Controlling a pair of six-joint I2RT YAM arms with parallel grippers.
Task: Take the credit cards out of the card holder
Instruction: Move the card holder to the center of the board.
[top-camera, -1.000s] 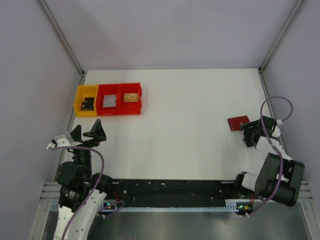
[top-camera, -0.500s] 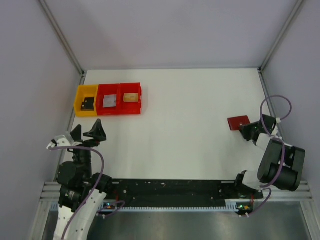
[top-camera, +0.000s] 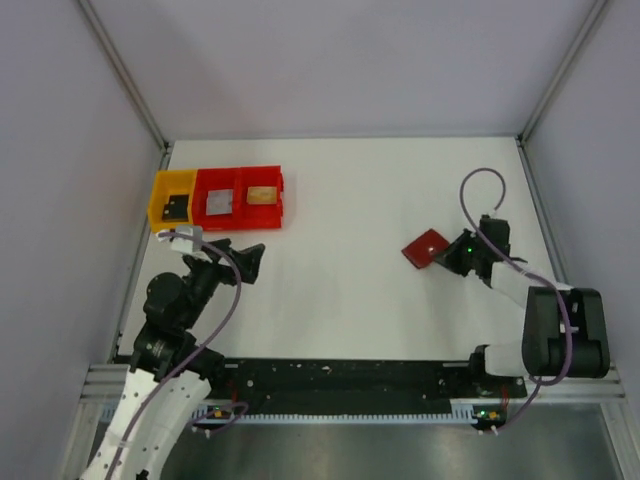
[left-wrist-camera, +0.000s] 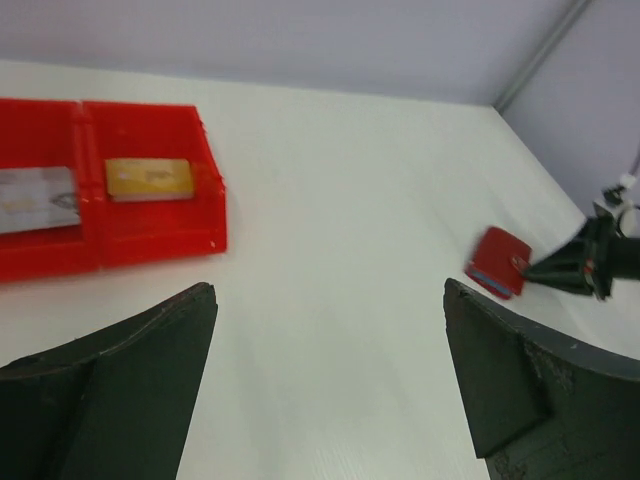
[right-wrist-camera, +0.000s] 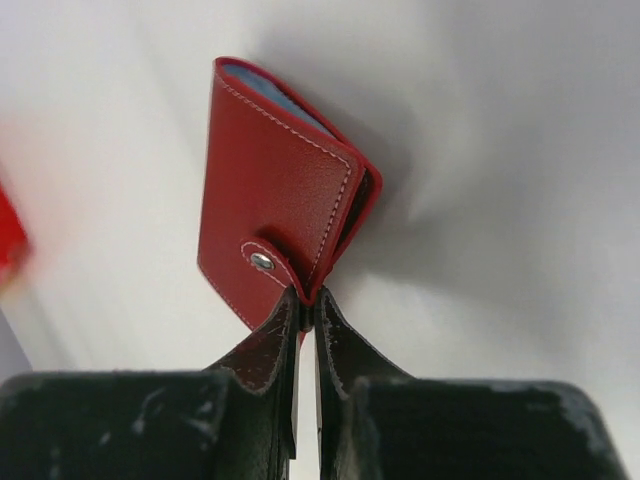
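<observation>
At three o'clock on the counter, your small red folding card holder (right-wrist-camera: 275, 190) looks like smooth leather with a soft sheen. It has white stitching along its edges and a shiny round metal snap (right-wrist-camera: 262, 261) on its tab. The right claw (right-wrist-camera: 305, 302) shows dark, matt, scuffed pads (right-wrist-camera: 262, 352). The white counter (top-camera: 340, 200) reads smooth with a faint gloss. At ten o'clock, the red plastic bins (left-wrist-camera: 150, 225) look hard and glossy. On the left claw (left-wrist-camera: 328, 300), the broad dark fingers (left-wrist-camera: 120, 390) look matt and slightly grainy.
</observation>
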